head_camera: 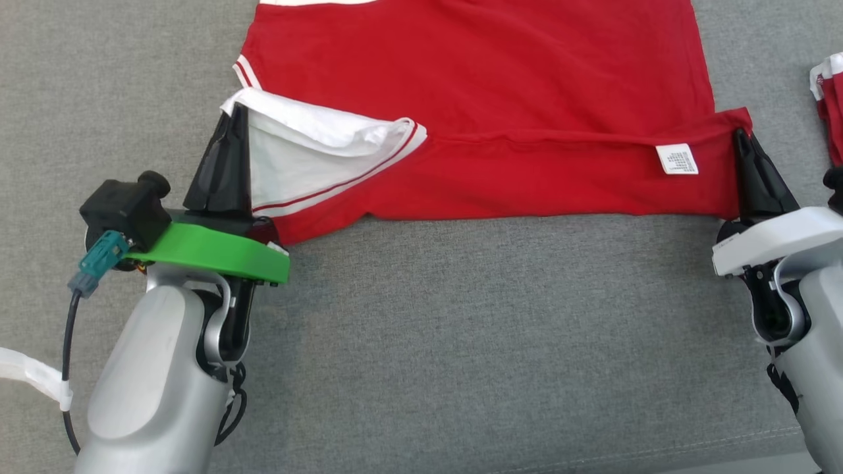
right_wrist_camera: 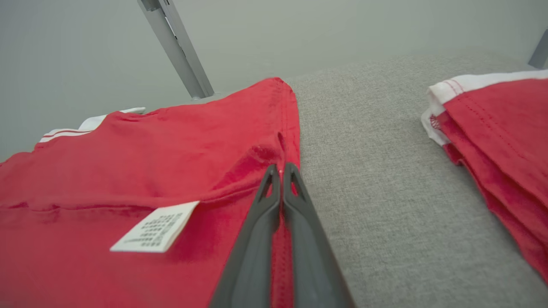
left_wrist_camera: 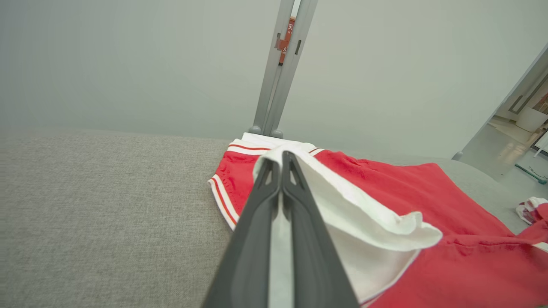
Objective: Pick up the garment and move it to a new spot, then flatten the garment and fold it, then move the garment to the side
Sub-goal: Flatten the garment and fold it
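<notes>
A: Where's the red cloth garment w/ white striped trim (head_camera: pixel 474 85)?
B: Lying on the grey woven-fabric surface (head_camera: pixel 421 342), toward its far edge. Near band doubled over, small white care label (head_camera: pixel 677 158) facing up.
A: State of the left gripper (head_camera: pixel 236 113)?
B: Clenched on the white turned-over flap at the garment's near-left corner, cloth betw. the fingers.
A: And the right gripper (head_camera: pixel 741 135)?
B: Clenched too, pinching the red near-right corner, near the label.
A: Anything else?
B: Second red-and-white folded cloth (head_camera: pixel 831 92) at the surface's right edge, apart from the garment. Grey metal post (left_wrist_camera: pixel 282 72) behind the far edge.
</notes>
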### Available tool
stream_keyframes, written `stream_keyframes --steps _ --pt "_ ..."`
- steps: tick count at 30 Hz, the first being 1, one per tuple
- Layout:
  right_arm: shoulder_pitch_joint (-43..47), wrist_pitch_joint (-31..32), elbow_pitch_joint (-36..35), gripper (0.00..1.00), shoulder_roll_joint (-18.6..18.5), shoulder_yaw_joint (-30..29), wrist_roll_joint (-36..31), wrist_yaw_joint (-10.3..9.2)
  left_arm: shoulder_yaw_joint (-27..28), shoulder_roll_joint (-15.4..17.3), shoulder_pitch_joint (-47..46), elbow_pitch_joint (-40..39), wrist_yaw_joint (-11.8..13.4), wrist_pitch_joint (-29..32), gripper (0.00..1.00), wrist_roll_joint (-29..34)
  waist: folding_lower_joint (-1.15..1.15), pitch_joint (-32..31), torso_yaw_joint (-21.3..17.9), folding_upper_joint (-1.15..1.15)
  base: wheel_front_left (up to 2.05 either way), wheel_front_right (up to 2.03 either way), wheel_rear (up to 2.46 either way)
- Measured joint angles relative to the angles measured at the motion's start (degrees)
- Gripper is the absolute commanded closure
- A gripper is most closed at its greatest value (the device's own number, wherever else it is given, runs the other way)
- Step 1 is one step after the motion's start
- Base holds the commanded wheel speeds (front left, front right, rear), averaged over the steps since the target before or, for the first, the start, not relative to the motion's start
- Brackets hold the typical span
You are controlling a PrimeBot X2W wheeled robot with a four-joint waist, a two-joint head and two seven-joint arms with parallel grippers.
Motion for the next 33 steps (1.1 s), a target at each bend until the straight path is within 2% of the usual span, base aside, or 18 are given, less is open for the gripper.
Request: stream_keyframes --steps 7,8,9,10,13,17,20,25,30,33 --pt "-3.2 0.0 4.4 1.00 -1.0 2.6 -0.7 0.00 -1.3 0.0 -2.0 5.0 -0.1 1.0 1.00 0.6 0.00 1.0 0.3 0.00 0.00 0.00 0.00" --pt "-3.5 0.0 5.4 0.94 -1.1 3.1 -0.8 0.00 -1.5 0.0 -2.2 5.7 -0.2 1.3 0.87 0.6 0.00 1.0 0.4 0.00 0.00 0.00 0.00" --pt "-3.7 0.0 6.0 0.05 -1.1 3.1 -0.7 0.00 -1.8 0.0 -2.3 6.3 -0.2 1.3 0.52 0.6 0.00 0.9 0.4 0.00 0.00 0.00 0.00" --pt "-3.9 0.0 6.7 0.00 -0.8 2.3 -0.7 0.00 -2.1 -0.1 -2.5 6.9 -0.3 1.3 0.00 0.9 0.00 0.7 0.4 0.00 0.00 0.00 0.00" --pt "-4.0 0.0 6.7 0.00 -0.4 1.0 -0.7 -0.01 -2.4 -0.3 -2.7 7.5 -0.5 0.9 0.00 1.1 0.00 -0.1 0.4 0.00 0.00 0.00 0.00" --pt "-2.2 0.0 3.2 0.00 0.4 -0.8 -1.0 -0.01 -1.2 -0.9 -1.3 6.6 0.2 0.4 0.00 -0.1 0.00 -1.8 0.3 0.00 0.00 0.00 0.00" --pt "1.4 0.0 0.1 0.00 0.7 -1.8 -1.5 -0.01 -0.2 -1.3 3.7 5.4 1.3 1.8 0.00 -2.6 0.00 -3.3 0.2 0.00 0.00 0.00 0.00" --pt "6.4 0.0 -4.6 0.00 2.0 -3.4 -2.1 -0.01 0.8 -1.5 11.4 4.7 4.7 5.4 0.00 -5.3 0.00 -5.4 -0.2 0.00 0.00 0.00 0.00" --pt "8.3 0.0 -6.5 0.00 3.4 -2.7 -2.5 -0.02 1.6 -1.8 13.5 6.6 6.9 6.9 0.00 -6.8 0.00 -5.8 -1.5 0.00 0.00 0.00 0.00" --pt "8.3 0.0 -6.8 0.00 3.7 -2.0 -2.5 -0.02 1.5 -1.7 13.1 8.7 7.1 7.0 0.00 -6.7 0.00 -5.6 -2.3 0.00 0.00 0.00 0.00"
